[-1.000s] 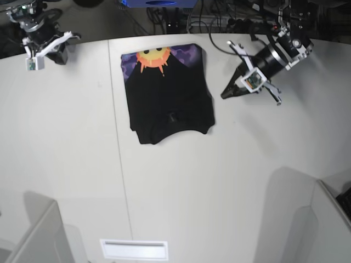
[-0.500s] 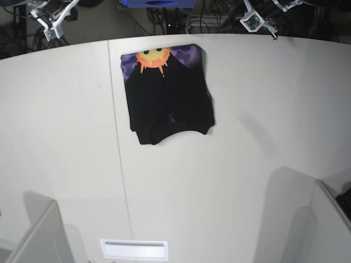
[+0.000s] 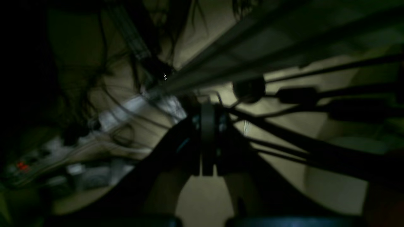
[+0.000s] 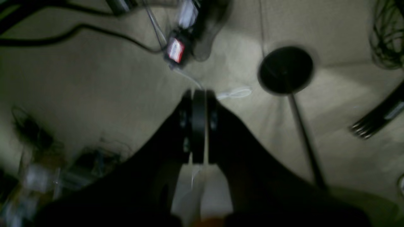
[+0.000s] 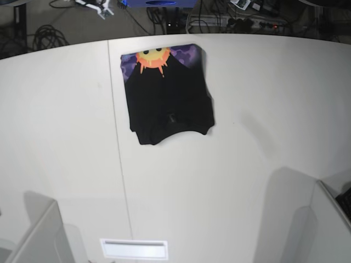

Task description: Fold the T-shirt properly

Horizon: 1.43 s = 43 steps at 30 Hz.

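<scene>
The T-shirt (image 5: 167, 96) lies folded into a compact black block at the far middle of the white table (image 5: 247, 164), with the orange sun print on purple showing along its far edge. No gripper touches it. Both arms are pulled back beyond the table's far edge; only white pieces of them show in the base view. In the left wrist view my left gripper (image 3: 207, 113) is shut and holds nothing, over dark floor and cables. My right gripper (image 4: 199, 97) is shut on nothing as well, above beige floor.
A seam (image 5: 118, 164) runs down the table left of the shirt. A white slot (image 5: 134, 249) sits at the near edge, with grey panels (image 5: 38, 235) at both near corners. Cables and a power strip (image 5: 252, 22) lie behind the table.
Both arms have swung back from over the table's far corners, nearly out of the base view. The T-shirt has not moved.
</scene>
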Motion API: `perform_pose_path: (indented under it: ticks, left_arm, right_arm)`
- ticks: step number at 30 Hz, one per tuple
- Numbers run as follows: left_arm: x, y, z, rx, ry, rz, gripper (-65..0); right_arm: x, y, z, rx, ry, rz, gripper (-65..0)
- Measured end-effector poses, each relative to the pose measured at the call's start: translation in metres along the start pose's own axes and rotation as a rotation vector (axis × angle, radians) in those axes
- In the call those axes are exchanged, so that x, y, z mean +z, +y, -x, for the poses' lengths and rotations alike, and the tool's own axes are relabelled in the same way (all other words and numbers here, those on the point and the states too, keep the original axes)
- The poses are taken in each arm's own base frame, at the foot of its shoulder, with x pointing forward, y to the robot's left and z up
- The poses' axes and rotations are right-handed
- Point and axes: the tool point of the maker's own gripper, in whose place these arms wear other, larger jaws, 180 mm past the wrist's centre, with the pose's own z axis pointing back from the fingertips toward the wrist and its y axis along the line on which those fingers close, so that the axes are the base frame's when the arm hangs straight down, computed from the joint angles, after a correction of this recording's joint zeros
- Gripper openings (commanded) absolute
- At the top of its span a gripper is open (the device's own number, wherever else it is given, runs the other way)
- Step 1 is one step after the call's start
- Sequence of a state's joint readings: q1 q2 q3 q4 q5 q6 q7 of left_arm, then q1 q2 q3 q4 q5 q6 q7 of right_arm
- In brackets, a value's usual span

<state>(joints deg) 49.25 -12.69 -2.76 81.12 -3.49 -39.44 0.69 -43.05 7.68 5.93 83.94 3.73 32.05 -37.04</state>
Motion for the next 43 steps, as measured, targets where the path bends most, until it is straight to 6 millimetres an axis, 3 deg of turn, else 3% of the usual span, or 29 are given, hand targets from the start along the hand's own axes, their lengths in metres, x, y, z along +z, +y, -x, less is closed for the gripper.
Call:
perform_pose_path:
  ticks: [5,9,11,14,18,24,29,31,40,43]
  left_arm:
    - [-0.029,0.009,0.033,0.11,0.072,-0.008,-65.0]
    - [-0.055,0.017,0.052,0.204,0.121,-0.011,-65.0]
    - [-0.065,0.023,0.057,0.251,0.108,-0.023,-65.0]
    - [-0.075,0.033,0.055,0.323,0.036,-0.05,-65.0]
    - [-0.081,0.043,0.077,0.41,0.077,-0.08,-65.0]
    - [-0.088,0.055,0.086,0.419,0.144,-0.08,-65.0]
    - [-0.081,0.059,0.099,0.354,0.224,-0.067,-65.0]
    - [-0.079,0.064,0.104,0.327,0.243,-0.099,-65.0]
    - [-0.079,0.075,0.104,0.298,0.247,-0.158,-65.0]
    - [-0.08,0.075,0.104,0.298,0.246,-0.157,-65.0]
  right_arm:
    - [-0.04,-0.003,0.019,0.008,0.097,-0.063,-65.0]
    - [-0.071,0.014,0.036,0.008,0.145,-0.142,-65.0]
    - [-0.085,0.028,0.042,-0.001,0.152,-0.189,-65.0]
    - [-0.097,0.033,0.051,-0.02,0.149,-0.216,-65.0]
    - [-0.104,0.028,0.059,-0.068,0.124,-0.216,-65.0]
    - [-0.12,0.043,0.036,-0.142,0.031,-0.191,-65.0]
    - [-0.12,-0.019,0.038,-0.15,-0.054,0.151,-65.0]
    - [-0.117,-0.032,0.04,-0.148,-0.072,0.218,-65.0]
    - [-0.12,-0.024,0.032,-0.155,-0.095,0.203,-65.0]
    - [-0.123,-0.011,0.029,-0.161,-0.099,0.185,-65.0]
